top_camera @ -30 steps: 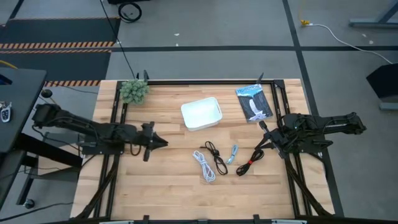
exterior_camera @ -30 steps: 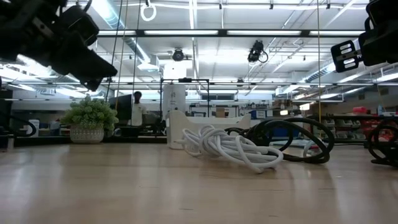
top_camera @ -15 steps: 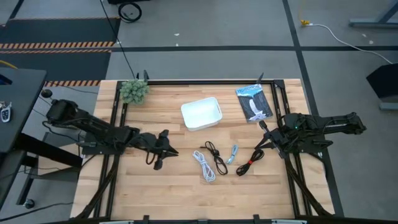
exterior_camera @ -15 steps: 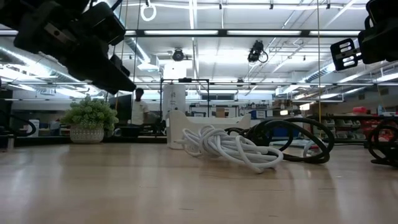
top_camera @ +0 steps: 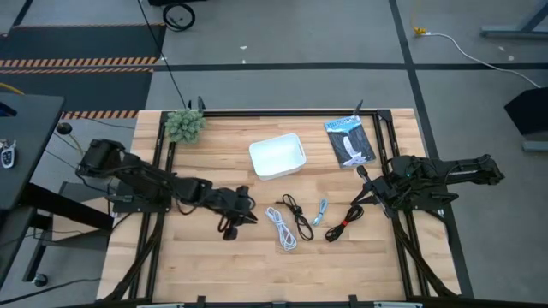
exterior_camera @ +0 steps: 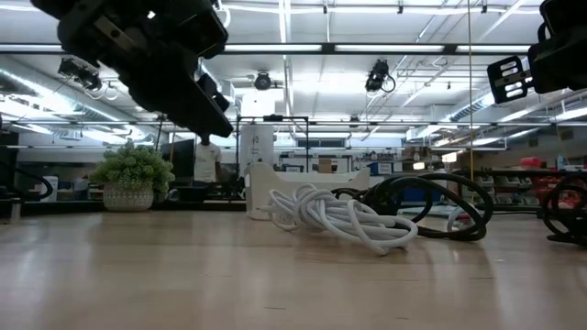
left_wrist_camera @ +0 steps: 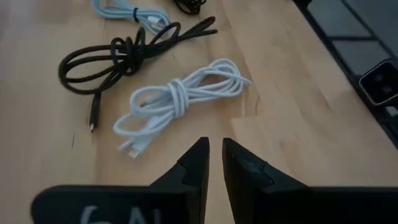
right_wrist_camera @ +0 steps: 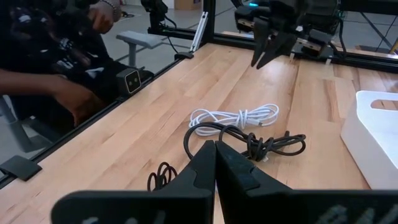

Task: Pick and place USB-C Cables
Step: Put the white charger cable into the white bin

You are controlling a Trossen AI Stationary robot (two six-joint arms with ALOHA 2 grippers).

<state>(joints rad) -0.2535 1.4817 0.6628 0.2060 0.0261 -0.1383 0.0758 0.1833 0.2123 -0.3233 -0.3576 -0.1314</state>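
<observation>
Four coiled cables lie on the wooden table. In the high view they run from the white cable (top_camera: 281, 228) through the black cable (top_camera: 297, 214) and the short light blue cable (top_camera: 319, 211) to the black cable with a red tie (top_camera: 344, 222). My left gripper (top_camera: 247, 211) hovers just left of the white cable (left_wrist_camera: 180, 99), its fingers open by a narrow gap and touching nothing. My right gripper (top_camera: 366, 193) waits shut beside the red-tied cable's right end. The low view shows the white cable (exterior_camera: 339, 215) in front and the black cable (exterior_camera: 431, 206) behind it.
A white bin (top_camera: 277, 156) stands behind the cables, and a flat dark packet (top_camera: 349, 141) lies at the far right. A potted plant (top_camera: 184, 125) sits at the far left corner. Bare wood lies toward the near edge. A person (right_wrist_camera: 50, 62) sits beyond the table's near side.
My left arm has reached steadily toward the table's right, carrying its gripper from the left part of the table to just short of the white cable. The cables and my right arm have stayed put.
</observation>
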